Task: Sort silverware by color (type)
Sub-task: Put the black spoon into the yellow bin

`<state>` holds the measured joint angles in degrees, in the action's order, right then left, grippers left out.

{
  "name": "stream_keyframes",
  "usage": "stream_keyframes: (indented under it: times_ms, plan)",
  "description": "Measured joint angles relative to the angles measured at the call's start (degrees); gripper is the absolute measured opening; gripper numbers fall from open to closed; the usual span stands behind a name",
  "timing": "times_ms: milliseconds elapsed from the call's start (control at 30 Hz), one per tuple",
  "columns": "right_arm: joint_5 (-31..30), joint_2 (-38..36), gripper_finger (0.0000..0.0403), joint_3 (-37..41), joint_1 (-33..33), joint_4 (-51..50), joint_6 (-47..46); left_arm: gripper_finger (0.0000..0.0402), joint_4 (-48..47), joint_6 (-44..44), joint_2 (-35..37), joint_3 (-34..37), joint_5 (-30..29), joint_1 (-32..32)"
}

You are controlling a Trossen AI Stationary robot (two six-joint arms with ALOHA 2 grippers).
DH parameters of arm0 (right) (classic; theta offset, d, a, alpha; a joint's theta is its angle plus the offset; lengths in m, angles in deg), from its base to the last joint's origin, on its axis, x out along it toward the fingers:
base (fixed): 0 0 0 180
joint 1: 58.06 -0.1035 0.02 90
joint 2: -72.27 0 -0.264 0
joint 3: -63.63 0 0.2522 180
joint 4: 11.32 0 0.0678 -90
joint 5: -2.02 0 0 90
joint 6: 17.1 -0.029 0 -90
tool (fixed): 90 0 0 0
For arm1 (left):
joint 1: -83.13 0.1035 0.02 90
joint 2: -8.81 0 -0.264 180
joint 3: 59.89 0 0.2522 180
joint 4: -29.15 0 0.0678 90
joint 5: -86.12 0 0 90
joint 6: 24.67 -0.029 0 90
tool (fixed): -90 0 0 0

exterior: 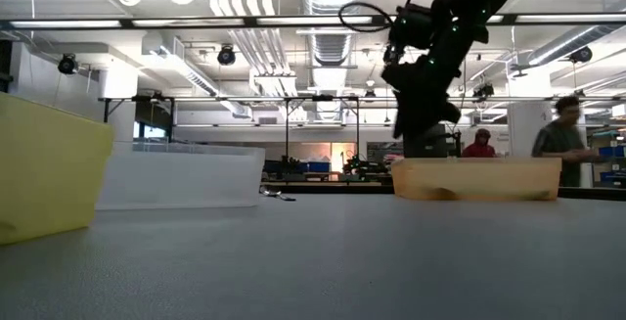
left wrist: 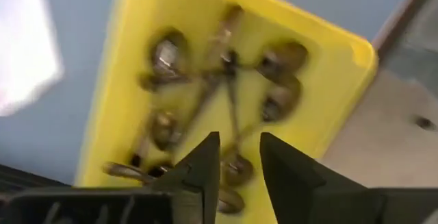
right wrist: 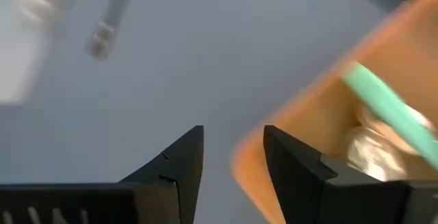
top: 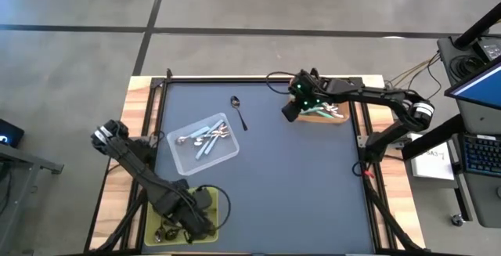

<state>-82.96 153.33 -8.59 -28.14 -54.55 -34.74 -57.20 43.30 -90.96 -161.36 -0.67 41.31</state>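
Several spoons with pale blue handles (top: 205,137) lie in a clear tray (top: 182,159) left of the table's middle. One dark metal spoon (top: 237,112) lies alone on the blue mat. Dark metal spoons (left wrist: 226,80) lie in a yellow tray (left wrist: 137,59) at the near left. My left gripper (left wrist: 239,138) hangs open above them, pointing down, with nothing between its fingers. Teal-handled spoons (right wrist: 387,107) lie in an orange tray (top: 341,120) at the far right. My right gripper (right wrist: 233,131) stands open over the mat beside that tray's left edge, holding nothing.
Wooden table edges frame the blue mat (top: 297,185), which is bare through the middle and the near right. The clear tray (exterior: 181,175) and the yellow tray (exterior: 49,173) stand close together on the left. People show in the room beyond the table (exterior: 562,129).
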Motion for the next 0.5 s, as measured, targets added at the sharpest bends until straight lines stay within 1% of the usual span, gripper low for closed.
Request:
stream_keyframes:
  times_ms: [67,167,333,400,500]
  plan:
    - [1.9,0.0,0.0139,0.0,-1.2,4.0,-3.0,0.0093,-2.9,-1.1,-0.2,-1.1,-3.4,0.5]
    - [2.5,0.4,0.0130,0.0,-4.3,11.8,-7.4,0.0098,-8.7,-0.8,-0.2,-2.7,-9.5,1.1]
    - [2.5,3.1,0.0116,0.0,-10.5,23.4,-12.3,0.0098,-17.3,3.4,0.0,-4.3,-19.2,1.2]
    - [2.8,4.0,0.0116,-0.4,-12.5,25.4,-12.6,0.0098,-17.4,4.2,0.3,-4.4,-22.0,1.6]
    - [2.6,4.6,0.0119,-2.1,-14.1,24.5,-12.4,0.0098,-17.4,4.7,0.5,-4.4,-27.8,2.4]
